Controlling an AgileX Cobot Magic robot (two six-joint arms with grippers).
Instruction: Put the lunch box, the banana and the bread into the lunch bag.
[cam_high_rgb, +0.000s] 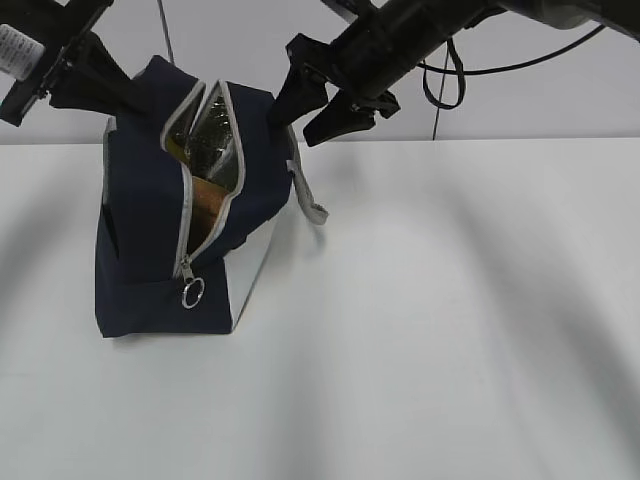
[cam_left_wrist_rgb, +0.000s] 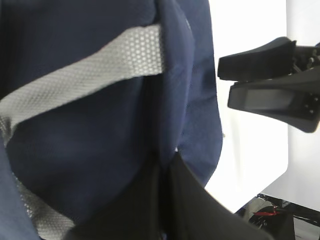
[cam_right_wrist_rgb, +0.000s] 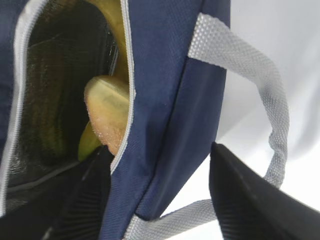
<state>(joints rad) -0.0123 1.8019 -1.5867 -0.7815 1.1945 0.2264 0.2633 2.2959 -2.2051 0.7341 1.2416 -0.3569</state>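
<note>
The navy lunch bag (cam_high_rgb: 150, 250) stands at the left of the white table with its grey zipper open and foil lining showing. Inside, the golden-brown bread (cam_right_wrist_rgb: 107, 112) lies against the opening, and the yellow banana (cam_right_wrist_rgb: 116, 35) runs behind it; the bread also shows in the exterior view (cam_high_rgb: 208, 200). The lunch box is hidden. My left gripper (cam_high_rgb: 108, 92) is shut on the bag's top left fabric (cam_left_wrist_rgb: 100, 150). My right gripper (cam_high_rgb: 297, 125) is open, its jaws at the bag's right wall (cam_right_wrist_rgb: 165, 125), both fingers outside the opening.
A grey strap handle (cam_high_rgb: 308, 195) hangs off the bag's right side, beside my right gripper (cam_right_wrist_rgb: 165, 200). The metal ring pull (cam_high_rgb: 193, 293) hangs at the zipper's low end. The white table (cam_high_rgb: 450, 320) stretches to the right and front of the bag.
</note>
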